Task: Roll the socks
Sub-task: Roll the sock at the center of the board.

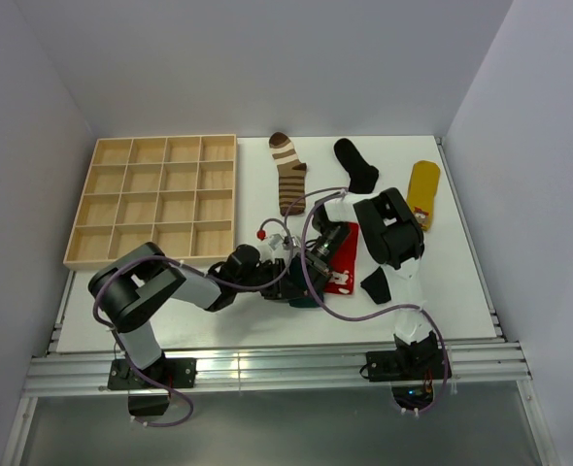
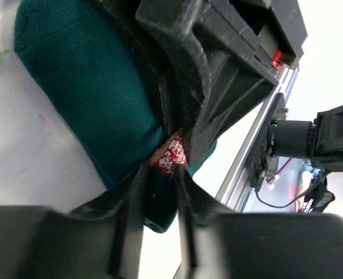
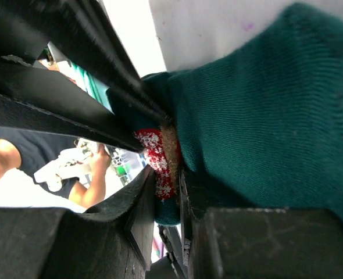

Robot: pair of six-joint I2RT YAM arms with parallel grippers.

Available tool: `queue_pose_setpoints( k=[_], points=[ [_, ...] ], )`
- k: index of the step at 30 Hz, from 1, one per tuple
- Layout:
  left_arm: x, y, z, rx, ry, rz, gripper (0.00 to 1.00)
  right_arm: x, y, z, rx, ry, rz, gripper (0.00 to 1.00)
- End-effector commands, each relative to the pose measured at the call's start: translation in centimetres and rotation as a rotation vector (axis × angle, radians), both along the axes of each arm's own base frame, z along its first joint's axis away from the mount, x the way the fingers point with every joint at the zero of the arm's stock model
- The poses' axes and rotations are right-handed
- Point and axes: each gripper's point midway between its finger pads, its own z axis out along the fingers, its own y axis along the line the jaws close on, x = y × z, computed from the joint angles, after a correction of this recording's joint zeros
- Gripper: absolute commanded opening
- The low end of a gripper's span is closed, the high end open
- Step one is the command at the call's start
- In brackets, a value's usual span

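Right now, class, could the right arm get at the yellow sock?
Probably not yet: the right claw is clamped on the teal sock. The yellow sock itself lies uncovered nearby.

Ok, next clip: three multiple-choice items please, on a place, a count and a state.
1. How many compartments has the light wooden divided tray? A nine; B twelve; C sixteen.
2. Where does the yellow fabric sock lie? A in the tray; B at the white table's far right; C under the left arm.
3. The right gripper is: A shut on the dark teal knitted sock; B open; C shut on a striped sock.
Key: C, four rows of four; B, it lies by that edge; A, it clamps the teal fold.
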Motion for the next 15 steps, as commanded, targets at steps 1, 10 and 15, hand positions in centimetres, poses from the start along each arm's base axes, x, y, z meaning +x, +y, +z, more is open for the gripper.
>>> queue_pose_setpoints(
  k=[1, 10, 15],
  points=[
    [-0.8, -0.3, -1.4, 0.098, 0.039, -0.038, 0.25, 1.8, 0.1, -1.4, 0.0, -0.085, 0.001, 0.06],
    [-1.7, 0.6, -2.4, 0.26, 0.227, 0.01, 0.0, 3.9, 0.2, -1.1, -0.023, -0.251, -0.028, 0.25],
    [-2.2, 0.8, -2.0, 0.297, 0.333, 0.057, 0.0, 5.1, 0.2, -0.1, -0.028, -0.344, -0.055, 0.36]
  ],
)
